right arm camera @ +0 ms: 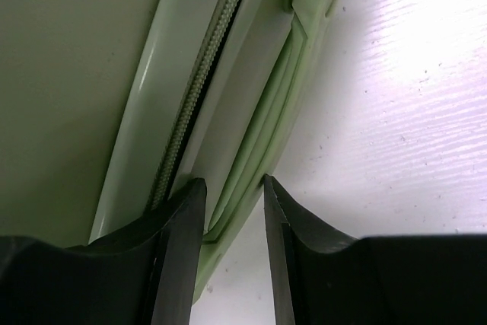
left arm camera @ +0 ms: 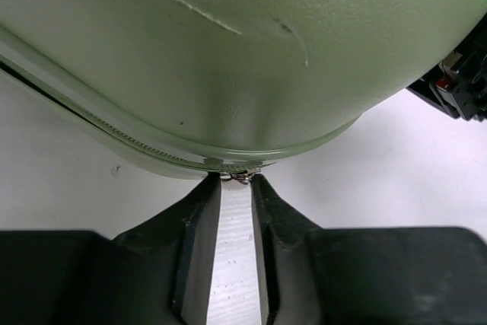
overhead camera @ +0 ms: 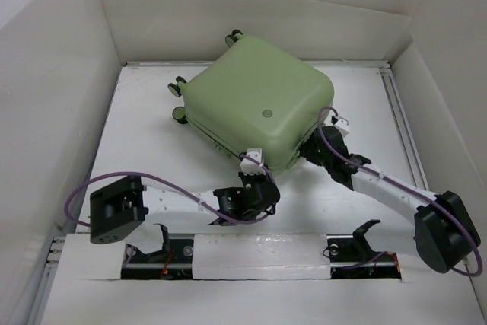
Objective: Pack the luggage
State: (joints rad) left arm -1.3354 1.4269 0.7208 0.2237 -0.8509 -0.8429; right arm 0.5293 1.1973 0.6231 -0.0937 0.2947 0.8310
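Note:
The luggage (overhead camera: pixel 255 97) is a pale green hard-shell suitcase lying flat and closed on the white table, its wheels (overhead camera: pixel 179 85) toward the far left. My left gripper (overhead camera: pixel 255 159) is at its near corner. In the left wrist view the jaws (left arm camera: pixel 236 179) stand almost together on a small metal zipper pull (left arm camera: pixel 242 176) at the seam of the shell (left arm camera: pixel 266 51). My right gripper (overhead camera: pixel 314 142) is at the case's right side. In the right wrist view it (right arm camera: pixel 234 184) straddles a pale green carry handle (right arm camera: pixel 251 165) beside the zipper (right arm camera: pixel 198 81).
White walls (overhead camera: pixel 46 74) enclose the table on three sides. A metal rail (overhead camera: pixel 399 112) runs along the right edge. The arm bases sit in a slot (overhead camera: pixel 259 253) at the near edge. The right arm shows at the edge of the left wrist view (left arm camera: pixel 456 85).

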